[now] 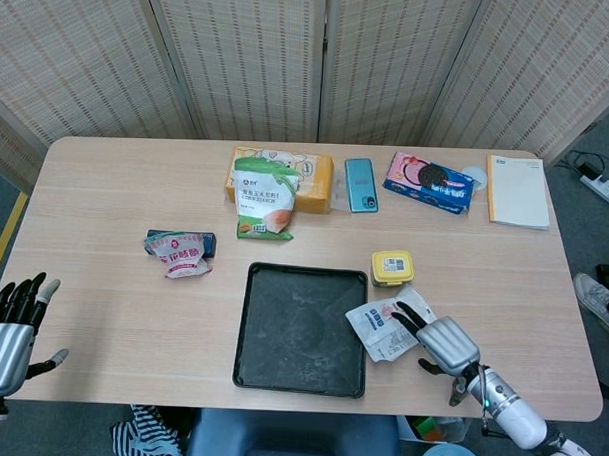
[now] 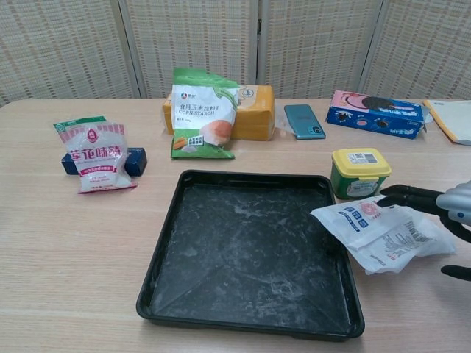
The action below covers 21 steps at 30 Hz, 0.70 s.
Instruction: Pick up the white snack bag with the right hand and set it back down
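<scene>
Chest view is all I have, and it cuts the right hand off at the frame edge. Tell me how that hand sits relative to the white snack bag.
Observer: The head view shows the whole right hand, back up. Its fingers stretch out over the right edge of the white snack bag and are not wrapped around it.
Operator: Report the left hand.
Observer: The left hand is by the near left corner of the table, fingers spread, holding nothing.
Operator: Say what lies right of the cookie box.
Observer: A notebook with a yellow edge lies flat and closed at the far right.
</scene>
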Tool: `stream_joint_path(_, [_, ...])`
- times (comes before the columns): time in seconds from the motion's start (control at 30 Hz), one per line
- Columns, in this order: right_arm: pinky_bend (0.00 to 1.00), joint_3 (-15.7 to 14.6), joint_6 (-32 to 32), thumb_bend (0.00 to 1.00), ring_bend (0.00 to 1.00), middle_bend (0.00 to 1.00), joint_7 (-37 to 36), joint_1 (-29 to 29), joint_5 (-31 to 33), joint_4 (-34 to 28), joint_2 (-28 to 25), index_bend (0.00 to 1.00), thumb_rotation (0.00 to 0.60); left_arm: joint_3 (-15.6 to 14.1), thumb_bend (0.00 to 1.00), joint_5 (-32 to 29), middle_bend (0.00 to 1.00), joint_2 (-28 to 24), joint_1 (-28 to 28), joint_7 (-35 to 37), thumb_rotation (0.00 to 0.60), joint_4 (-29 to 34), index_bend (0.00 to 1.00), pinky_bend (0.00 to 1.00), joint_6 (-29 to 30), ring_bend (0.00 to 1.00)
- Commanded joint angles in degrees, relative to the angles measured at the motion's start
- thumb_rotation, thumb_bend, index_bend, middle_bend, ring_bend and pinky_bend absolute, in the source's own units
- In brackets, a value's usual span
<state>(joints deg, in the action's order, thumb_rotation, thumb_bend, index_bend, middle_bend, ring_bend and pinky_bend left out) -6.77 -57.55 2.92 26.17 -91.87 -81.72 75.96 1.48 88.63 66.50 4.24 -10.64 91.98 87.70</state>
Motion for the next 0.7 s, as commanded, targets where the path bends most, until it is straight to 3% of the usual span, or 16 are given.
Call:
stream_joint_path(0.03, [0.93, -0.3, 1.6, 0.33, 0.73, 0.0, -3.6, 0.8, -0.3, 1.8, -0.2, 0.0, 0.6, 0.0, 0.14, -0.2, 0.0, 0.1, 0.0, -0.3, 0.6, 0.0, 0.0, 0.01, -0.2, 0.06])
stream_joint_path(0.7, [0.93, 2.4, 8.3, 0.33, 0.73, 0.0, -8.1, 4.4, 4.5, 5.1, 0.9, 0.0, 0.6, 0.4, 0.14, -1.2, 0.0, 0.0, 0.3, -0.2, 0.6, -0.1, 0.0, 0.01, -0.8, 0.06])
